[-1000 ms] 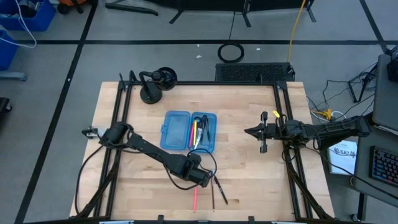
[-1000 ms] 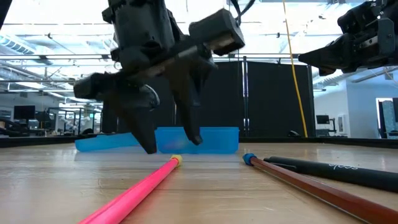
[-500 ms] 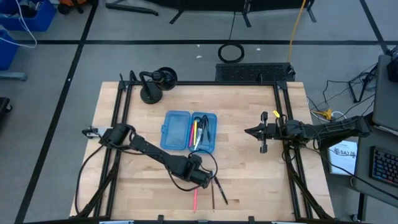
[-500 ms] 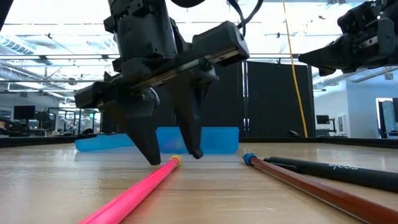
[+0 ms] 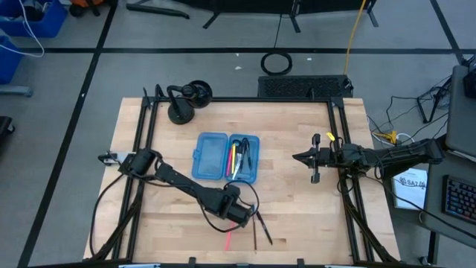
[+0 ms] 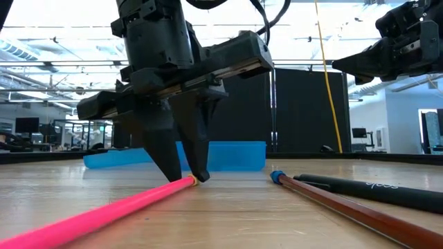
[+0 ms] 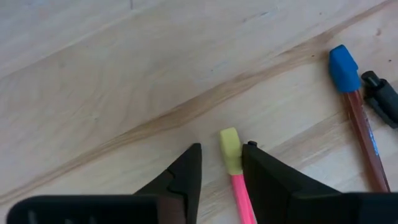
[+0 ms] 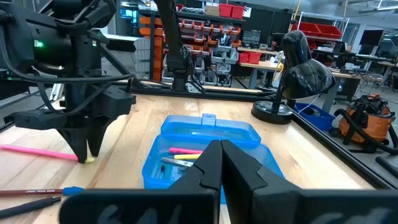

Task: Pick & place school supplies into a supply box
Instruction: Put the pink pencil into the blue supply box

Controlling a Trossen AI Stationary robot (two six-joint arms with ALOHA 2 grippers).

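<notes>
A pink pencil (image 5: 227, 240) with a yellow eraser lies flat on the table near its near edge. My left gripper (image 6: 188, 180) stands tips-down over the eraser end (image 7: 230, 146), open only narrowly, one finger on each side. The blue supply box (image 5: 227, 156) lies open at mid-table; pens and scissors lie in its right half (image 8: 186, 158). A reddish pencil with a blue eraser (image 7: 344, 62) and a black pen (image 6: 360, 185) lie on the table just right of the pink one. My right gripper (image 5: 312, 158) hovers shut near the table's right side. My left gripper comes from above, fingers pointing down, across the pink pencil at its yellow eraser end (image 7: 231, 155). One finger (image 7: 252, 155) lies against the eraser's side; a small gap shows between the other finger and the eraser. The pencil lies flat on the table.
A black round-based stand (image 5: 182, 104) sits at the far left corner. Black rails run along the table's left and right sides (image 5: 338, 149). Black cables loop around the left arm (image 5: 111, 193). Bare wood lies between the box and the right gripper.
My left gripper has come down until its tips reach the table, and its fingers have narrowed around the pink pencil's eraser end. The pencil has swung about that end, and its free end has moved toward the table's left.
</notes>
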